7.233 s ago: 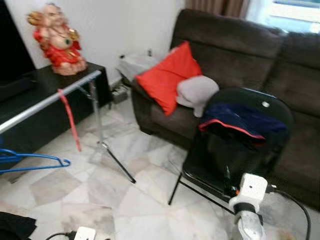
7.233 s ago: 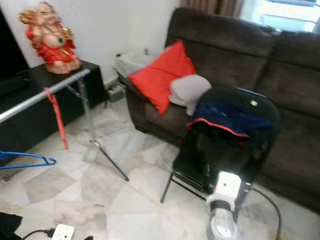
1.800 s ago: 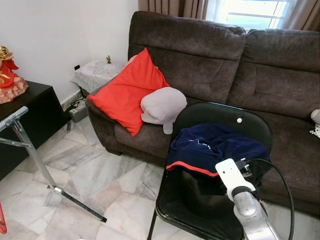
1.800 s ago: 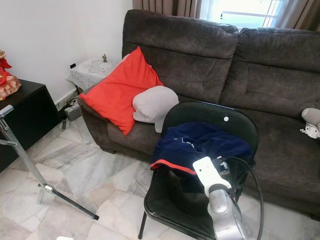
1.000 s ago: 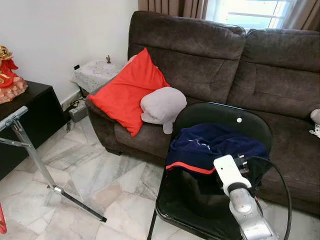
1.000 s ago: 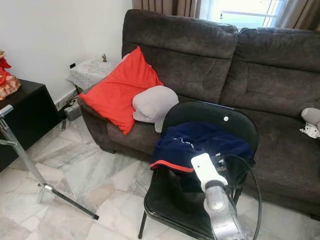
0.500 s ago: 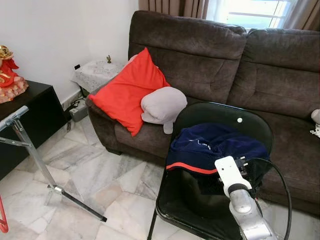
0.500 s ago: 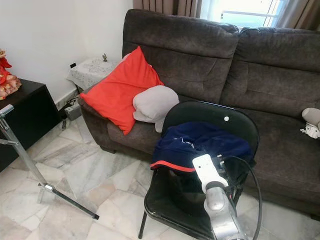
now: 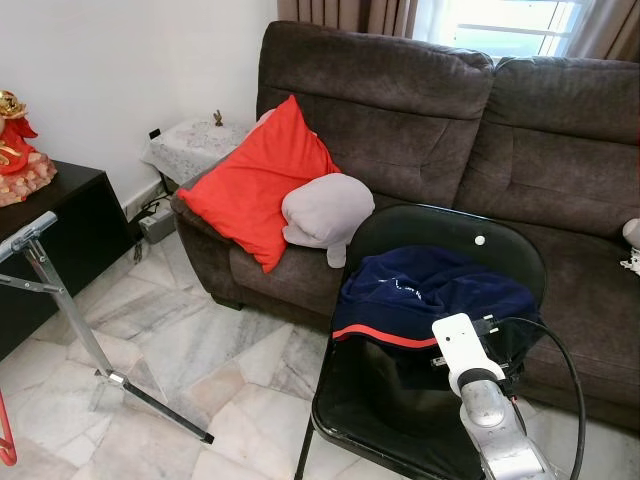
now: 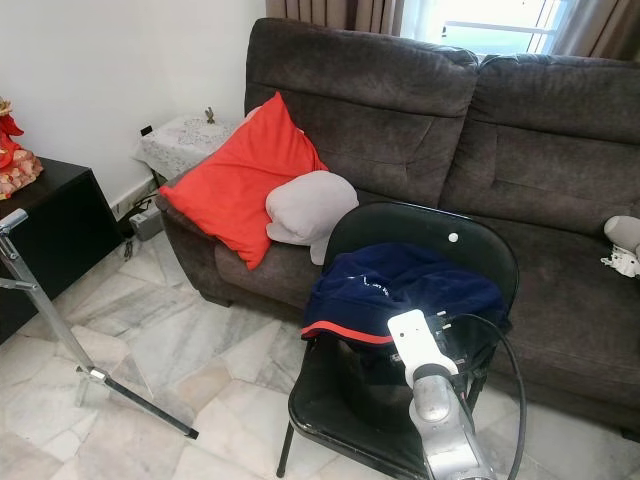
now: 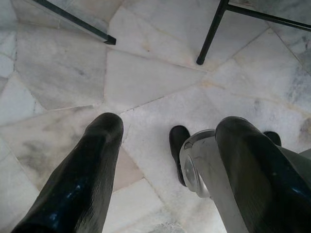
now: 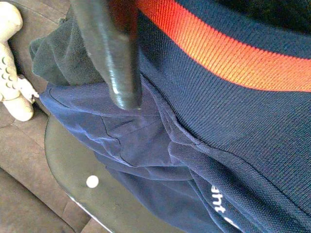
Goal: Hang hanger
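Note:
A navy garment (image 9: 430, 290) with a red stripe lies heaped on the seat of a black folding chair (image 9: 400, 400) in front of the sofa. My right arm's wrist (image 9: 463, 350) reaches toward it from below. In the right wrist view my right gripper (image 12: 121, 92) is right up against the navy cloth (image 12: 146, 145), beside the orange-red stripe (image 12: 233, 53). The left gripper (image 11: 167, 131) hangs open over the marble floor with nothing in it. The end of a metal clothes rail (image 9: 30, 232) stands at the left, and a sliver of something red (image 9: 5, 445) shows at the picture's left edge.
A dark brown sofa (image 9: 450, 130) holds a red cushion (image 9: 255, 185) and a grey pillow (image 9: 325, 208). The rail's leg (image 9: 150, 400) crosses the marble floor. A black cabinet (image 9: 60, 230) with a red figurine (image 9: 18, 150) stands at the left. My foot (image 11: 194, 160) shows below.
Since seven seconds ago my view has turned right and come closer to the chair and sofa. Over the last second the right wrist has only shifted slightly by the garment.

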Robot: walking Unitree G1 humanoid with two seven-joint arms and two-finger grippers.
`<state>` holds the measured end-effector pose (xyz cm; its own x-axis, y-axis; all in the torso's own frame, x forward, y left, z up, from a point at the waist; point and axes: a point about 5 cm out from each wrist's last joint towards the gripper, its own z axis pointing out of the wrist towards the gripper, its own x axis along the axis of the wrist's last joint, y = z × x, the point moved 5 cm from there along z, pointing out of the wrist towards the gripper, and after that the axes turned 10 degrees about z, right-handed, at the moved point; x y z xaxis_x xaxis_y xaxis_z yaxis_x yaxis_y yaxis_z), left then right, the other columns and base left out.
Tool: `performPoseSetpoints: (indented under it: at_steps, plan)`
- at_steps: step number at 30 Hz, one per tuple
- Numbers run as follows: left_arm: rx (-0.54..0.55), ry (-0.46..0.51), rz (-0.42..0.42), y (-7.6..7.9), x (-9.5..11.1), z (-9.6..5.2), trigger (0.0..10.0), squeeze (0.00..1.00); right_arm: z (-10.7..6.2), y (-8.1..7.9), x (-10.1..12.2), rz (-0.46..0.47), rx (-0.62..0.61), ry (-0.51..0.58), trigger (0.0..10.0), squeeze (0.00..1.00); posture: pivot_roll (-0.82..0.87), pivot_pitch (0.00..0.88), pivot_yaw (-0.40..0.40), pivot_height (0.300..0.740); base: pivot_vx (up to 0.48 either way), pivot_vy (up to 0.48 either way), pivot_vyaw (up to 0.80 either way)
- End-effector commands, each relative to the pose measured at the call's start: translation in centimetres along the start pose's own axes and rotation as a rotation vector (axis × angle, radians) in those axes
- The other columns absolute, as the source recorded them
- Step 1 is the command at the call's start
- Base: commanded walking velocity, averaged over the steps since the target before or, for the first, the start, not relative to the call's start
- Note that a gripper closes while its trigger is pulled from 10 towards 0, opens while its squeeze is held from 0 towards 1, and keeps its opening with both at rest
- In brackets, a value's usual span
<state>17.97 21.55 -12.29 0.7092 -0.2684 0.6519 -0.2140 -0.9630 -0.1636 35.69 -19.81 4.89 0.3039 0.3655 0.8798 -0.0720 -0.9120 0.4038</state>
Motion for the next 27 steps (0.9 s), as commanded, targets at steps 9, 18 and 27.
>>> performPoseSetpoints:
  at_steps: [9,18,27]
  plan:
    - [-0.016,-0.023,0.022,0.3,-0.7,-0.2,10.0,0.00,0.2,0.3,-0.1,0.007,-0.018,-0.006,0.0,0.00,0.07,0.008,0.021,0.740,0.000,0.000,0.00]
    - [-0.018,-0.021,0.032,0.2,-0.4,-0.1,10.0,0.00,0.1,1.0,2.5,0.059,-0.079,0.106,0.0,0.00,0.07,0.000,0.027,0.740,0.000,0.000,0.00]
    - [-0.022,-0.022,0.039,0.1,-0.3,0.0,10.0,0.00,-1.1,3.3,8.1,0.110,-0.220,0.344,0.0,0.00,0.06,0.000,0.032,0.740,0.000,0.000,0.00]
